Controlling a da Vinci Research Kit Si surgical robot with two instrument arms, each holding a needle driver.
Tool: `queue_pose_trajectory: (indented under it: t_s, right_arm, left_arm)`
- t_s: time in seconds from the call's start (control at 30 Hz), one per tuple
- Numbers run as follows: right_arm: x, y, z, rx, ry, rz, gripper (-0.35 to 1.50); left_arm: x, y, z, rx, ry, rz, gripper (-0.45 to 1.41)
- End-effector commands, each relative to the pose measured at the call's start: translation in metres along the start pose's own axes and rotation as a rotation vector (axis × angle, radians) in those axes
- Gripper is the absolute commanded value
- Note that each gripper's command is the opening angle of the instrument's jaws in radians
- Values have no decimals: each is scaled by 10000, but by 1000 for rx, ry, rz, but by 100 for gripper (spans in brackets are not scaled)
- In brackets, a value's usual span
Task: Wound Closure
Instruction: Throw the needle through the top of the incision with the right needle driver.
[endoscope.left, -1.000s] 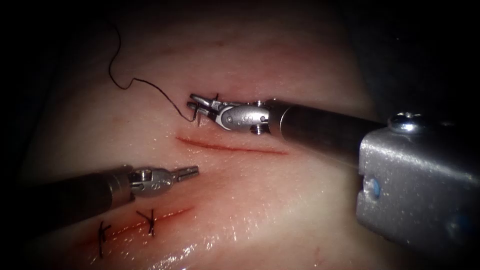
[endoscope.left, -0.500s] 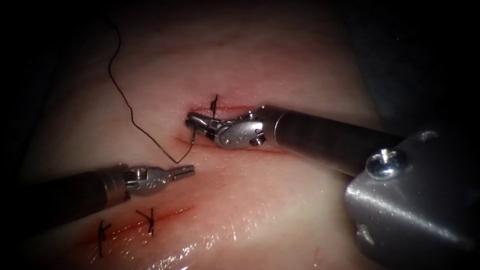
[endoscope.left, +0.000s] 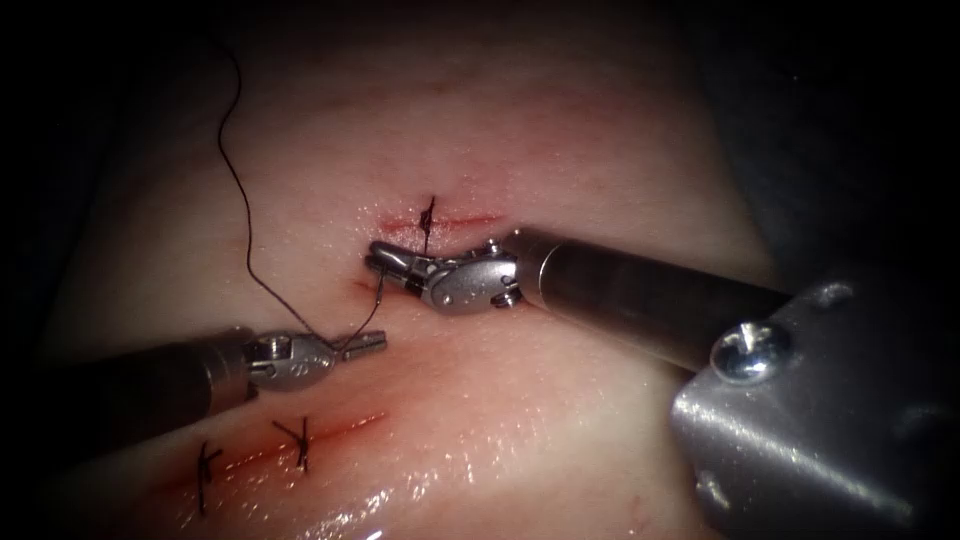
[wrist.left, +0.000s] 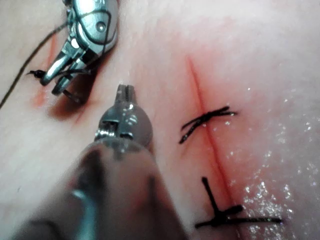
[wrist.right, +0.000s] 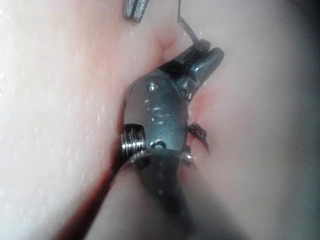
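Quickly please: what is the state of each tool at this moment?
Left tool: shut, holding nothing.
Right tool: shut on the needle, above the tissue.

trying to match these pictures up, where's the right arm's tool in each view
Endoscope view: the right tool enters from the right, fingers shut on the needle, just below a lone stitch.
Left wrist view: the right tool lies beyond the left tool.
Right wrist view: the right tool seen close up.
Shared landmark: that stitch beside it.

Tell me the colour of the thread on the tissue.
Black thread, clearest in the endoscope view.
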Motion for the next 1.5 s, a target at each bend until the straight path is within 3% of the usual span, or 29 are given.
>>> queue_pose_trajectory:
  t_s: [0.03, 0.73, 0.97, 1.13, 1.37, 1.5]
  right_arm:
    - [-6, -6, 8, 0, -3, -7, -35]
    - [-29, -40, -11, 63, -64, 39, -35]
    - [-14, -16, -3, 3, -53, 127, -35]
    - [-1, 12, 12, -53, -54, 298, -35]
    - [0, 36, 24, -85, -69, 385, -35]
    - [-5, 47, 28, -91, -85, 533, -35]
  left_arm:
    - [-3, 0, 8, -1, 2, 2, -28]
    - [-6, -3, 7, 2, -4, 1, -35]
    - [-6, -4, 14, 10, -11, -8, -37]
    - [-13, -4, 30, 22, -15, -11, -38]
    - [-26, -2, 40, 30, -14, -23, -38]
    - [-35, 1, 39, 24, -16, -26, -38]
